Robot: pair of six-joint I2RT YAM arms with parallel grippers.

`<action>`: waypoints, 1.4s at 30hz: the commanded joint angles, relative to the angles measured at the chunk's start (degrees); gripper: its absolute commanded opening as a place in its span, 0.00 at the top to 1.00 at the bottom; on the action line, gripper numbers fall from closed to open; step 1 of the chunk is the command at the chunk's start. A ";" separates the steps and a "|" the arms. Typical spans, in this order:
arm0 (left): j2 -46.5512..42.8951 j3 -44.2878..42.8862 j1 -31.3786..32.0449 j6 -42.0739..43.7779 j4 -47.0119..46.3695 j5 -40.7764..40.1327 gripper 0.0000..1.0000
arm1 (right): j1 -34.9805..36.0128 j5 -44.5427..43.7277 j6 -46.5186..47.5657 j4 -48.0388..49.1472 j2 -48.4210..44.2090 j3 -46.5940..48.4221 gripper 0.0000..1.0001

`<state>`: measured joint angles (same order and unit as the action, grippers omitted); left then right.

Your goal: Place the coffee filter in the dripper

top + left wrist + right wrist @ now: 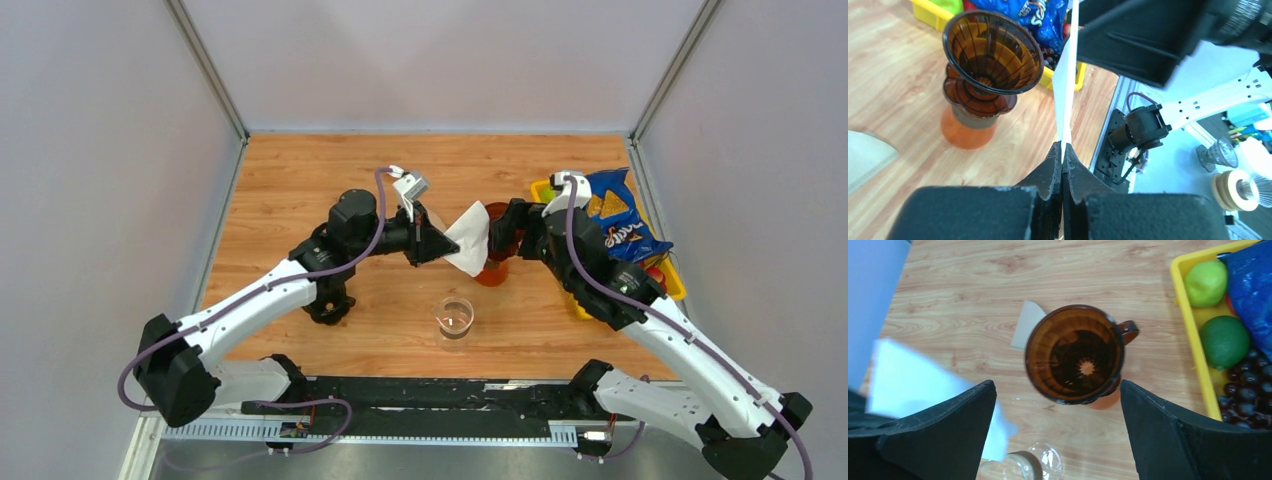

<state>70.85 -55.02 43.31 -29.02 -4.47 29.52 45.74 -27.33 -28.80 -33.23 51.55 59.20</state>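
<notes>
The white paper coffee filter (468, 238) hangs just left of the amber ribbed plastic dripper (1075, 352), pinched flat in the left fingers (1050, 170). The right fingers (958, 425) gape wide above the dripper, holding nothing. Best to spread the cone open, then lower it point-first.

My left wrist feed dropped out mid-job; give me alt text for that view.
The left gripper is shut on the white filter, seen edge-on rising from its grip. The empty amber dripper stands upright on an orange-based vessel to the left, a yellow tray behind it.

Filter (468, 238) left of dripper (493, 270), tray (677, 287) right
</notes>
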 commanded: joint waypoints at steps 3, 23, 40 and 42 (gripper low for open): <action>-6.76 3.32 -3.16 11.31 0.38 5.25 1.00 | -10.04 17.49 7.65 -0.19 -0.50 1.49 0.02; -14.58 5.46 -3.33 15.80 -1.50 6.91 1.00 | -10.48 37.25 17.29 13.36 -2.08 -4.98 0.00; -14.76 5.65 -3.31 14.27 -2.11 6.60 1.00 | -10.86 42.48 17.27 14.81 -2.18 -6.73 0.00; -14.58 5.63 -3.32 14.11 -2.15 6.56 1.00 | -10.81 44.81 18.00 14.98 -2.73 -6.74 0.00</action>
<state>56.62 -49.01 40.01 -14.26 -3.66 35.90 35.14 11.33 -12.27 -21.47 49.93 52.29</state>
